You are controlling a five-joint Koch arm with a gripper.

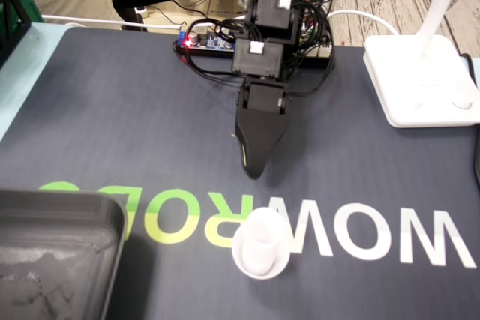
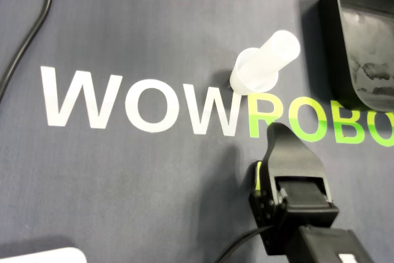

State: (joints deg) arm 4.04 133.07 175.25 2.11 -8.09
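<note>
Translucent white plastic cup stands ungrasped on dark worktop; black tool hovers near, apart, opening indiscernible.

Tray cut off; fingers overlap, gap unseen.

the little white cup is standing up straight on the dark mat. it is looking milky and a bit see-through, with a wider round bottom. it is sitting right by the big letters, where the white ones are meeting the green ones.
</note>
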